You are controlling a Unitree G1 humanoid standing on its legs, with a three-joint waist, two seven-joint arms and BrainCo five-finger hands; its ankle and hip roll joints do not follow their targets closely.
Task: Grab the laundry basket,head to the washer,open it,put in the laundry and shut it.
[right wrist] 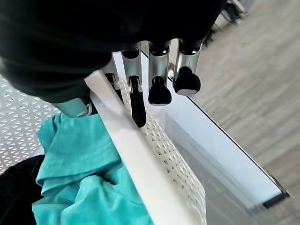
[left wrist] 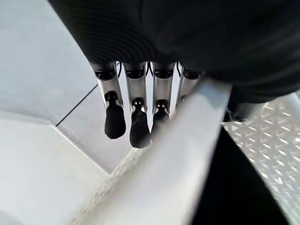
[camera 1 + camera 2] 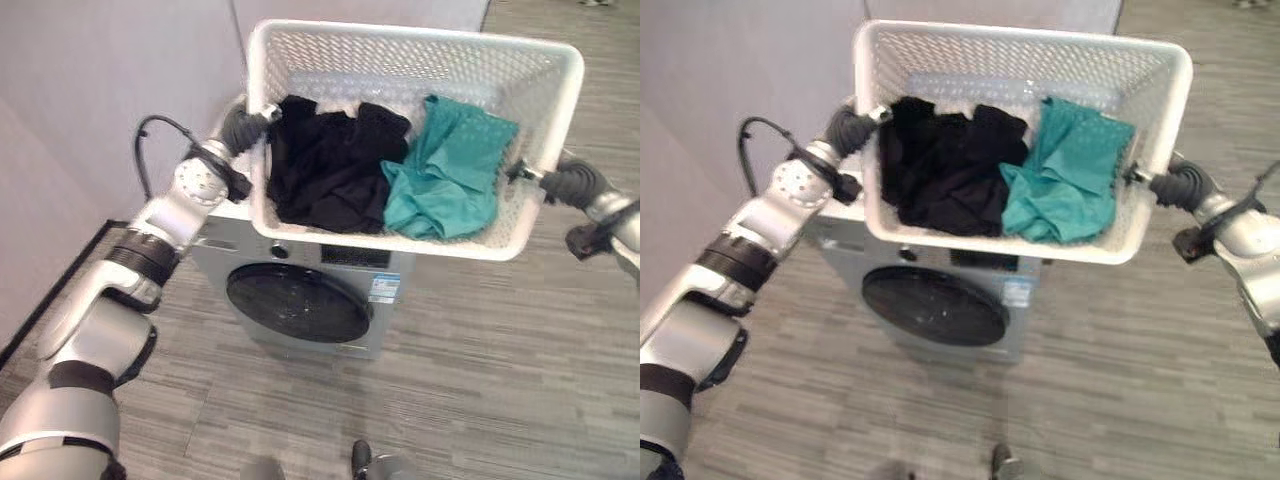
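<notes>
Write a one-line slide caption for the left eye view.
Both robot hands, left and right, hold a white laundry basket of black clothes and a teal garment above the closed washer.

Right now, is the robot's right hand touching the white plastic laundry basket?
Touching. The right wrist view shows the right hand pinching the white plastic laundry basket at its rim, fingers outside against the mesh wall.

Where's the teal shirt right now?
The teal shirt lies in the white laundry basket on the robot's right side, beside the black clothes, above the washer.
</notes>
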